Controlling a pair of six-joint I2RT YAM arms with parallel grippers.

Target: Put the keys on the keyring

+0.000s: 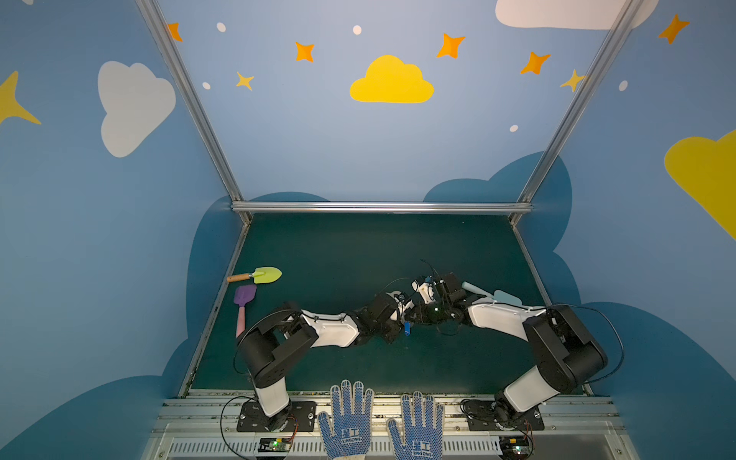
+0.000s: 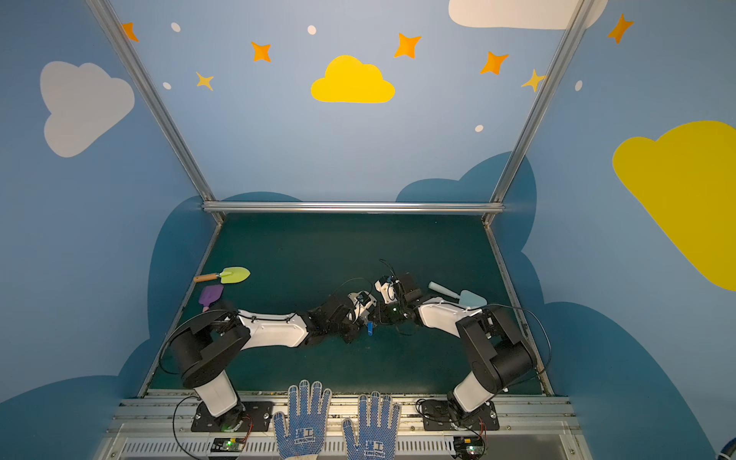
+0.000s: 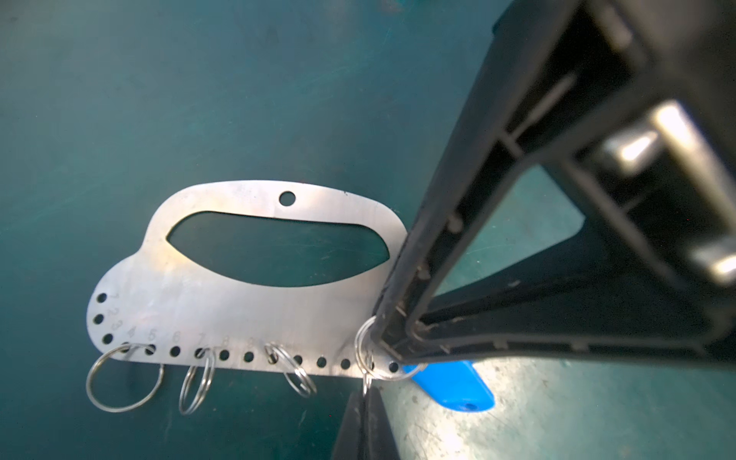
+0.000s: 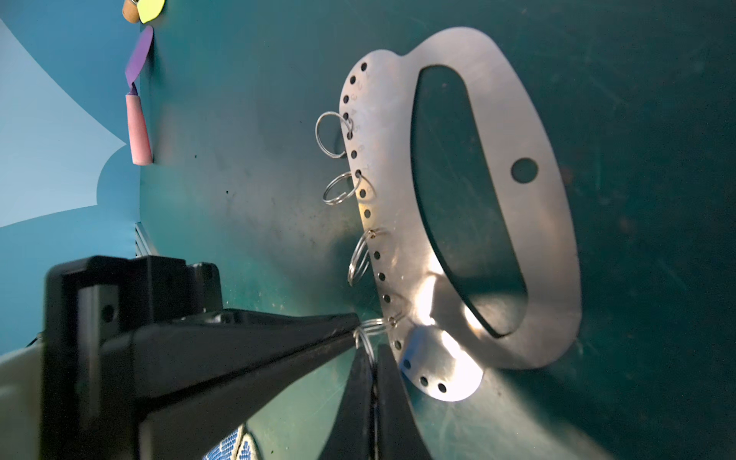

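Left wrist view: the left end effector (image 3: 365, 394) is clenched on a wire ring (image 3: 359, 338) threaded through a hole near one end of the keyring (image 3: 247, 310). The right end effector (image 3: 388, 350) reaches in from the side, its tips meeting the same ring. The keyring, a grey plate with an oval cutout and a row of holes, sits over the green surface (image 3: 119, 99); I cannot tell whether it lies flat. The blue tag (image 3: 454, 384) of the keys sits just beside that ring, partly behind the right end effector; the metal key itself is hidden.

In the right wrist view the right end effector (image 4: 372, 354) pinches the ring's wire between closed fingers, and the left end effector (image 4: 354, 324) touches the ring from the side.

In both top views the arms meet near mid-surface and hide the keyring; only the tag (image 1: 407, 328) (image 2: 370, 328) shows beneath them. A green spade (image 1: 267, 275) and a purple spade (image 1: 245, 295) lie at the left edge.
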